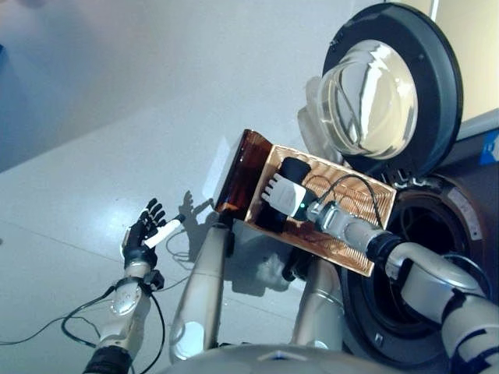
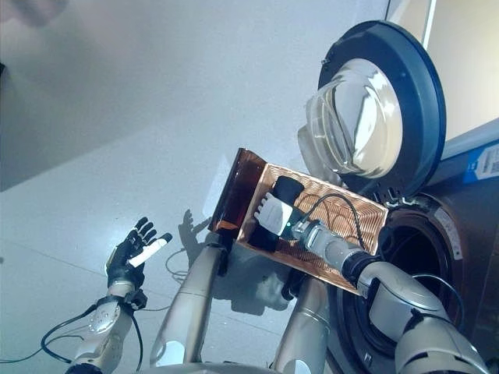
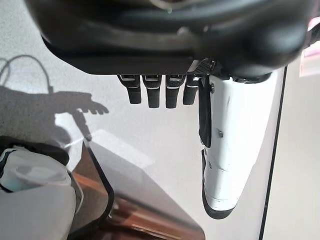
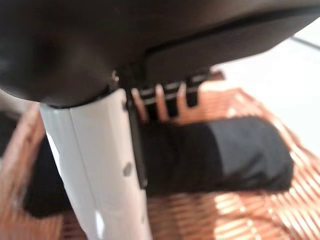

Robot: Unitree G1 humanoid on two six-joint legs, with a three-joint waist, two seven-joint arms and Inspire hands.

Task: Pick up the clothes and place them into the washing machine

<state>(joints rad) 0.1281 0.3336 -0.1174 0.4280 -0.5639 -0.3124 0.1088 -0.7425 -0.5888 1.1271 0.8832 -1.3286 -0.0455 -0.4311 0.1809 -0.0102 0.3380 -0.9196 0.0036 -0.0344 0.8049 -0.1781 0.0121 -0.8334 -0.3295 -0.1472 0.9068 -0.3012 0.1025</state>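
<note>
A black cloth [image 4: 240, 150] lies in a brown woven basket [image 1: 243, 167] that stands tilted in front of the washing machine [image 1: 460, 210], whose round door [image 1: 390, 86] hangs open. My right hand [image 1: 284, 196] is inside the basket, laid over the cloth [image 1: 295, 167]. Its fingers [image 4: 167, 97] are straight and reach the cloth's edge, and its white-covered thumb [image 4: 105, 170] runs along the near side. My left hand [image 1: 144, 234] hovers open above the floor at the lower left, away from the basket, holding nothing.
The washer's dark drum opening [image 1: 437, 234] lies just right of the basket, under my right forearm. Grey floor [image 1: 117, 101] stretches to the left and far side. The basket's corner [image 3: 150, 220] shows to the right of my left hand [image 3: 225, 150].
</note>
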